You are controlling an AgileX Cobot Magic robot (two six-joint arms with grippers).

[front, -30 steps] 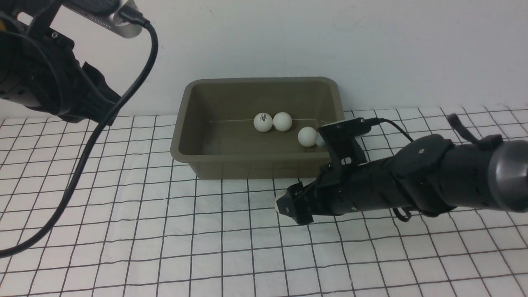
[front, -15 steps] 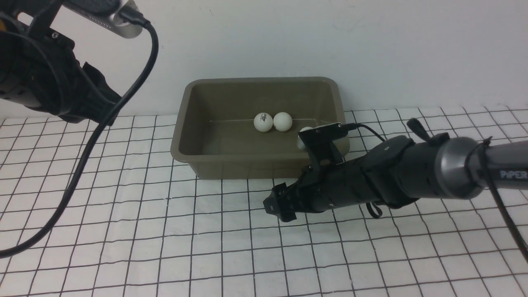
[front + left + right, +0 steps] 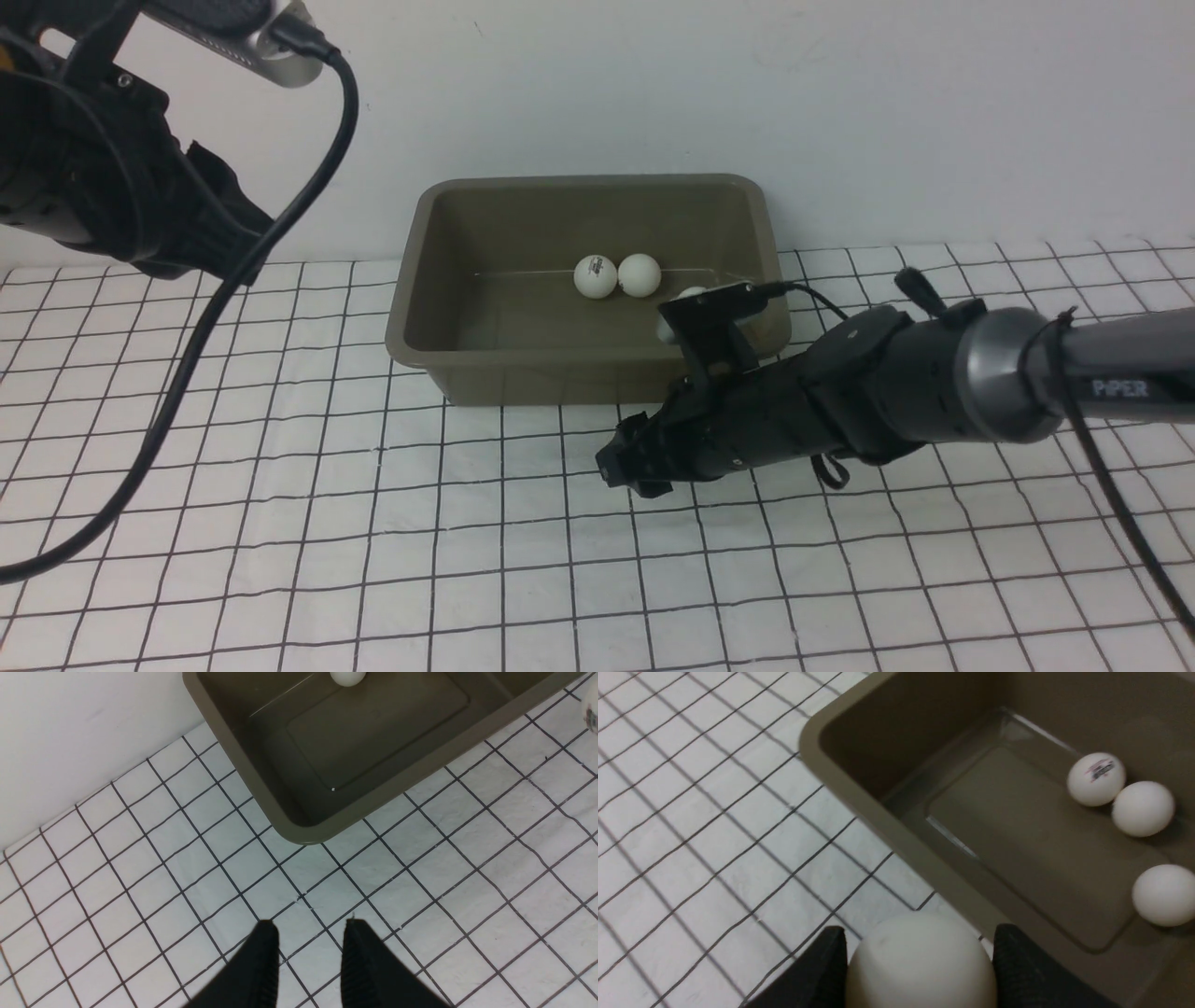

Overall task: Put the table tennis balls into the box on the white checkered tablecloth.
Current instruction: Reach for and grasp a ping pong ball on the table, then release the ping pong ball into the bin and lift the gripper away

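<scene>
The olive-grey box stands on the white checkered tablecloth by the back wall. Two white balls touch inside it. A third ball is mostly hidden behind my right wrist. In the right wrist view all three lie in the box: the logo ball, its neighbour and the single one. My right gripper hovers just in front of the box's front wall, shut on a fourth ball. My left gripper is open and empty above the cloth, left of the box.
A white wall rises right behind the box. My left arm hangs high at the left with a black cable looping down over the cloth. My right arm stretches across the right half of the cloth.
My right gripper has risen by the box's front wall with the ball in it. Its wrist now hides most of the third ball. The left arm has not moved.
</scene>
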